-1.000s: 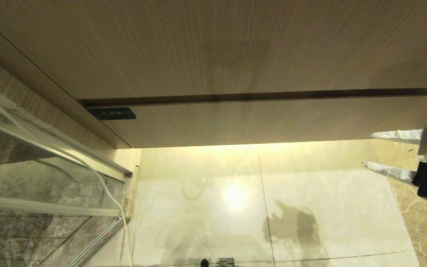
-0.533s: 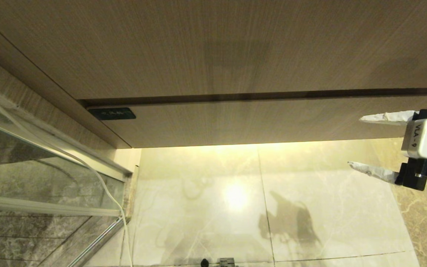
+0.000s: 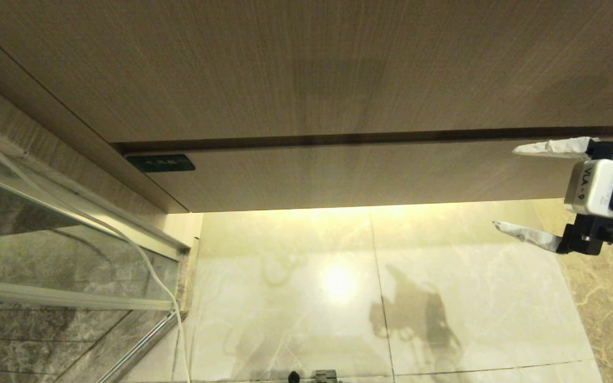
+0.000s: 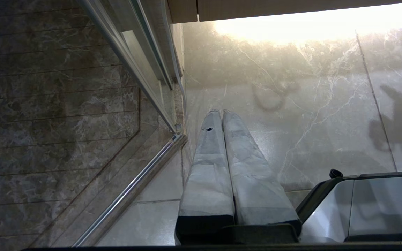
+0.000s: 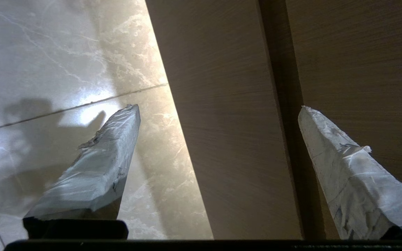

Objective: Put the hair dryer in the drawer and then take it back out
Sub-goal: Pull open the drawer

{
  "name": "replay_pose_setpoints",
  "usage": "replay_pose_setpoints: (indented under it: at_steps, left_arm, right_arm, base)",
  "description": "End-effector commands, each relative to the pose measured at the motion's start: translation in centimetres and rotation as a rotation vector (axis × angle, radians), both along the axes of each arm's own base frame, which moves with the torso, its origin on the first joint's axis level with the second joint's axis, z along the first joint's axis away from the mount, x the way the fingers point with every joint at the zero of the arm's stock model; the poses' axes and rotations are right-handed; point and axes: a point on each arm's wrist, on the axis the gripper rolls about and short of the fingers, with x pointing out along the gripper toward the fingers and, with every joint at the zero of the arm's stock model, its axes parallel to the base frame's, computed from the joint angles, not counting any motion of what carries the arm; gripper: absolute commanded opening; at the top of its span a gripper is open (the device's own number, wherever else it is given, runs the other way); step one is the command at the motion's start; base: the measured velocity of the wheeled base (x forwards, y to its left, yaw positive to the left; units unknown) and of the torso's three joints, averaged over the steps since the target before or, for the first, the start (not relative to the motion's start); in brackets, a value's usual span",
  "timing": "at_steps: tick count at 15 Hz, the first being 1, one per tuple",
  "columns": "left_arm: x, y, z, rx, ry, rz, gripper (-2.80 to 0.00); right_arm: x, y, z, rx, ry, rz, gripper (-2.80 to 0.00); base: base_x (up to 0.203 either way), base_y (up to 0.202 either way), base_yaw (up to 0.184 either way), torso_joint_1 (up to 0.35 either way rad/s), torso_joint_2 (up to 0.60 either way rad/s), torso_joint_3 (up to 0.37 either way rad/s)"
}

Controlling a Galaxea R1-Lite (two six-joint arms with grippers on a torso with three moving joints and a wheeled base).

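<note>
Hair dryer: nowhere in view | drawer: closed, flat handleless front | right tool: spread, empty, straddling the front's lower edge | left tool: pressed together, parked | advice: hook that edge squarely, pull straight.

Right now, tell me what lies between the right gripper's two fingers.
Nothing is held. In the right wrist view the right gripper is open, and through the gap shows the closed drawer front, its lower edge, and lit floor tile beyond.
</note>
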Motion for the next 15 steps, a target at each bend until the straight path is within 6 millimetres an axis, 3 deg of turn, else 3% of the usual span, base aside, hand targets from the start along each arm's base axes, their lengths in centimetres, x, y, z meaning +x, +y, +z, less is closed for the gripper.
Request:
replay_pose_setpoints:
  at_steps: [1, 6, 15]
  left_arm:
    - [0.0, 0.0, 0.0, 0.000, -0.001, 0.000, -2.80]
    - [0.0, 0.0, 0.0, 0.000, -0.001, 0.000, -2.80]
    - [0.0, 0.0, 0.0, 0.000, 0.000, 0.000, -2.80]
  right_arm:
    - [1.1, 0.2, 0.0, -0.009, -0.012, -0.004, 0.00]
    - [4.2, 0.9, 0.4, -0.021, -0.020, -0.006, 0.00]
    - [7.1, 1.6, -1.5, -0.031, 0.062, -0.004, 0.00]
  base:
    - [0.000, 0.000, 0.000, 0.000, 0.00, 0.000]
    - [0.000, 0.000, 0.000, 0.000, 0.00, 0.000]
    - [0.000, 0.000, 0.000, 0.000, 0.00, 0.000]
